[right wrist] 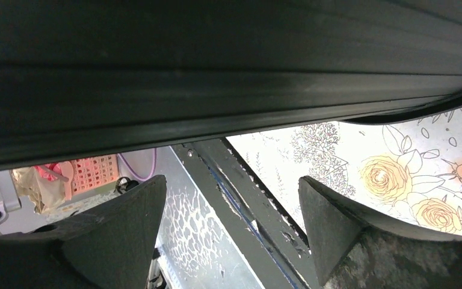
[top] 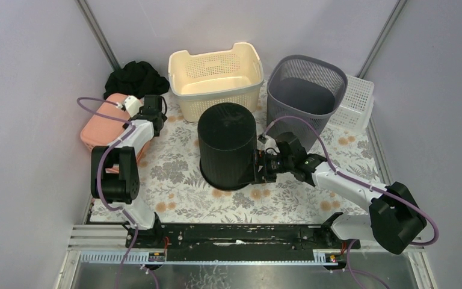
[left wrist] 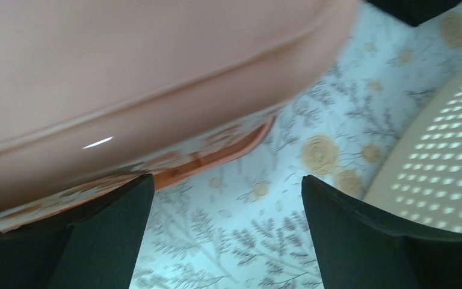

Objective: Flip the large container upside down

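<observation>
The large container is a black ribbed bin in the middle of the floral cloth. Its closed base faces up and its wide rim rests on the cloth. My right gripper sits low against the bin's right side by the rim. In the right wrist view the black container fills the top, and my right gripper is open below it with nothing between the fingers. My left gripper hangs far left beside the pink basket. In its own view my left gripper is open and holds nothing.
A cream basket and a grey basket stand behind the bin, with a white crate further right. Black cloth lies at the back left. The pink basket looms close over the left fingers; the cream basket is to their right.
</observation>
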Robot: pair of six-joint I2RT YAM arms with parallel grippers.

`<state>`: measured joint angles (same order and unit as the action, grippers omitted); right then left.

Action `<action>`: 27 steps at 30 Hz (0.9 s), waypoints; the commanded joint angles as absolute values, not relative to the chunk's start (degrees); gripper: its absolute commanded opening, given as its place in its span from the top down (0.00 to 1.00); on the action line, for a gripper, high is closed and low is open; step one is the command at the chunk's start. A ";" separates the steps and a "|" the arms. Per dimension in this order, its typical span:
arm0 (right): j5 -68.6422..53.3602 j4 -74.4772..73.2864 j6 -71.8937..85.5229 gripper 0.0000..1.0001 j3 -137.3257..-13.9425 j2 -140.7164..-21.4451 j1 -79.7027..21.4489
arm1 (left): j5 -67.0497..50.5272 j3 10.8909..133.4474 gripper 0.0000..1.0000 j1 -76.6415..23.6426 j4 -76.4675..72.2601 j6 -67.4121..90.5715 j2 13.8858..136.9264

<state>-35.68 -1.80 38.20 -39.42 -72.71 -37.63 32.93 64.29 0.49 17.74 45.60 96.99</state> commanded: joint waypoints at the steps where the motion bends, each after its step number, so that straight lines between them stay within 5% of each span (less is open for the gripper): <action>1: -34.12 -2.66 38.01 0.13 -42.97 -72.37 -37.09 | 30.44 69.62 0.02 1.31 6.94 39.91 100.57; 10: -29.17 -10.15 35.92 0.13 -45.33 -69.31 -36.69 | 31.13 77.60 0.02 -5.82 7.54 33.59 98.11; 18: -22.79 -13.24 38.50 0.13 -42.41 -67.34 -26.69 | 32.31 76.54 0.00 -11.17 26.74 39.11 84.24; 27: -24.78 -7.03 39.64 0.13 -42.35 -70.93 -23.10 | 48.82 74.53 0.00 -11.46 59.09 60.43 73.87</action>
